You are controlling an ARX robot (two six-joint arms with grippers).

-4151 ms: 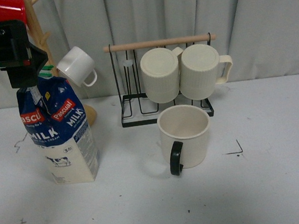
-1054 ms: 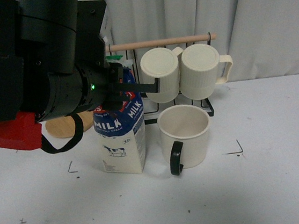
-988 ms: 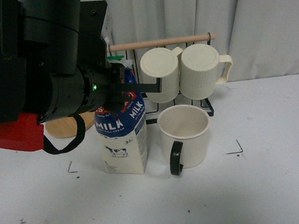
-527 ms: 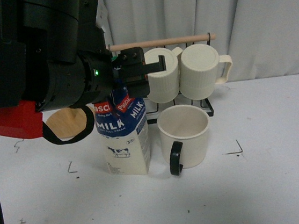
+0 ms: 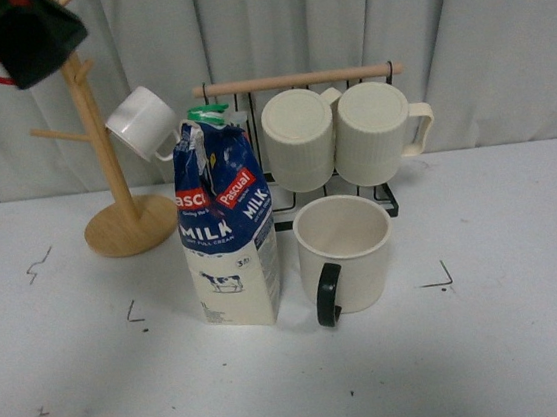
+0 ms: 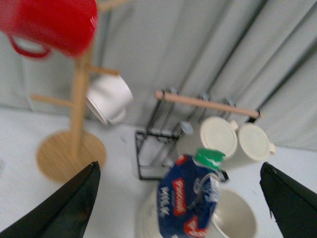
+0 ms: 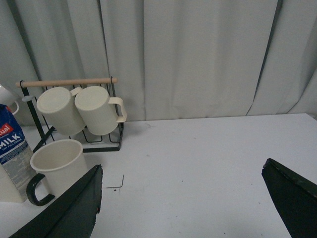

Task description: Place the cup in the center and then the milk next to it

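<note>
Gone from in front of the milk is the left arm, which half a second ago hid the carton's top; now only dark pieces of it show in the front view's upper left corner, high above the tabletop. The carton stands free and upright just beside the cup, on the cup's left, apart from it by a narrow gap. The cup sits between the small corner marks drawn on the tabletop, handle towards the robot, which I judge to be the marked centre, so both placements look done.

Behind the cup stands the wire rack with its two ribbed mugs hung on their sides. Left of the cup and further back is the wooden mug tree, carrying a small white cup.

The left wrist view (blurred, as if taken in motion) looks down on the carton's green cap and shows the left hand with its fingers spread wide and nothing between them; it also shows a red mug atop the tree, barely seen from the front. The right wrist view shows the right hand likewise spread and empty, well right of the cup.
</note>
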